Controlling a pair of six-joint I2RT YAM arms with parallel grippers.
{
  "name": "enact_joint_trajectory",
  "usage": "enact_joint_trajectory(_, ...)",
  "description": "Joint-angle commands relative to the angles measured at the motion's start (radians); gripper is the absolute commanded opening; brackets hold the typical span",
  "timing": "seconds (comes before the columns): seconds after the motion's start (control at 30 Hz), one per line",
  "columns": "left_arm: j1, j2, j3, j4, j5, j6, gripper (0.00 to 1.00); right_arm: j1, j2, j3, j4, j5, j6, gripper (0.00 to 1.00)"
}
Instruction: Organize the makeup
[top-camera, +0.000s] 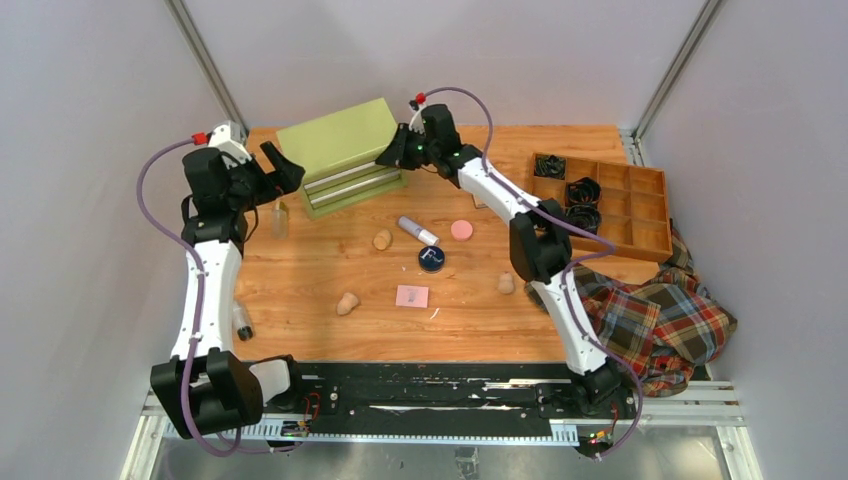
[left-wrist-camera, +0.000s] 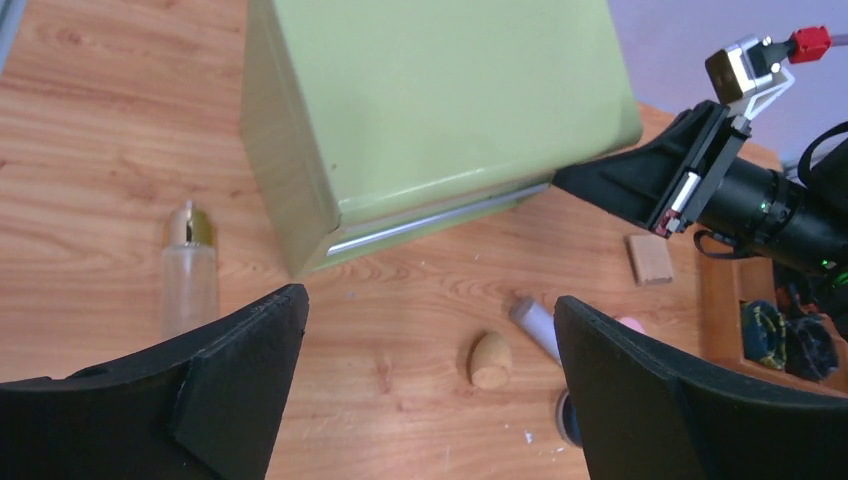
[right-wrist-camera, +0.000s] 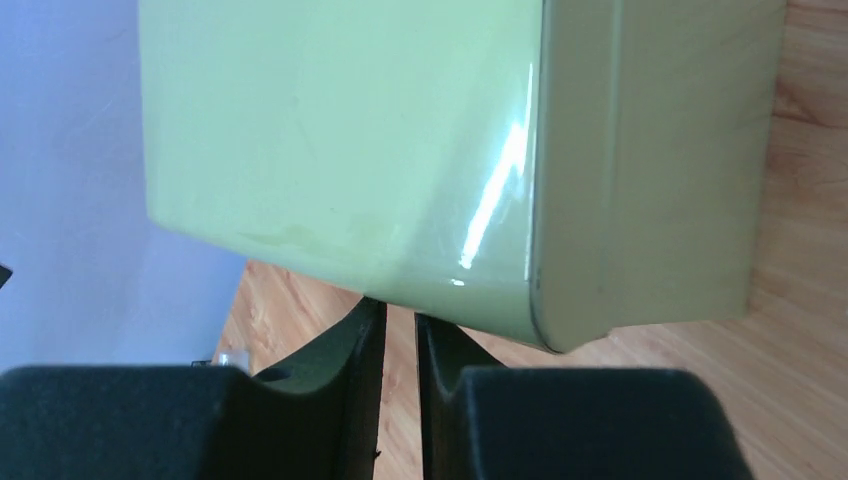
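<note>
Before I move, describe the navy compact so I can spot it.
Find the green box at the back. In front of it lies a white tube; the compact sits by its near end. Its neighbours are pale; it alone is dark and round.

Your light wooden table (top-camera: 320, 270) carries a pale green metal drawer box (top-camera: 340, 150) near its far edge. Just left of the box you have a clear glass bottle with a gold cap (top-camera: 279, 218). A second small bottle with a dark end (top-camera: 242, 322) sits near the left edge.

Mid-table, a white tube (top-camera: 418, 230), a pink round disc (top-camera: 461, 229) and a navy round compact (top-camera: 432, 259) lie close together, none touching. A pink square pad (top-camera: 412, 296) is nearer you.

You have a tan egg-shaped sponge (top-camera: 382, 239) left of the tube, a second tan sponge (top-camera: 347, 303) left of the pad, and a third tan sponge (top-camera: 506, 284) to the right.

A small tan square (left-wrist-camera: 650, 258) lies right of the box. A compartmented wooden tray (top-camera: 648, 232) fills the far right corner, and a plaid cloth (top-camera: 650, 315) drapes over the right edge.
</note>
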Motion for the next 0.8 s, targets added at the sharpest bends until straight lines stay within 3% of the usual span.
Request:
enact_joint_trajectory(0.0,-0.007,-0.013,0.023,-0.123,-0.070,0.047,0.98,0.010,0.077,0.136,-0.053,-0.035,0.016,0.16)
enact_joint_trajectory(0.17,-0.015,-0.005,0.001,-0.141,-0.104,0.053,0.97,0.004,-0.139,-0.192,0.080,-0.019,-0.020,0.18)
enact_joint_trajectory(0.4,-0.141,0.016,-0.003,-0.200,-0.305,0.098,0.96,-0.014,-0.364,-0.484,0.102,0.013,-0.042,0.26)
enact_joint_trajectory(0.57,-0.185,0.022,0.023,-0.232,-0.359,0.097,0.94,-0.013,-0.422,-0.674,0.314,0.012,0.137,0.32)
enact_joint_trajectory(0.77,-0.196,-0.029,0.020,-0.303,-0.372,0.091,0.94,0.030,-0.421,-0.763,0.538,0.068,0.301,0.41)
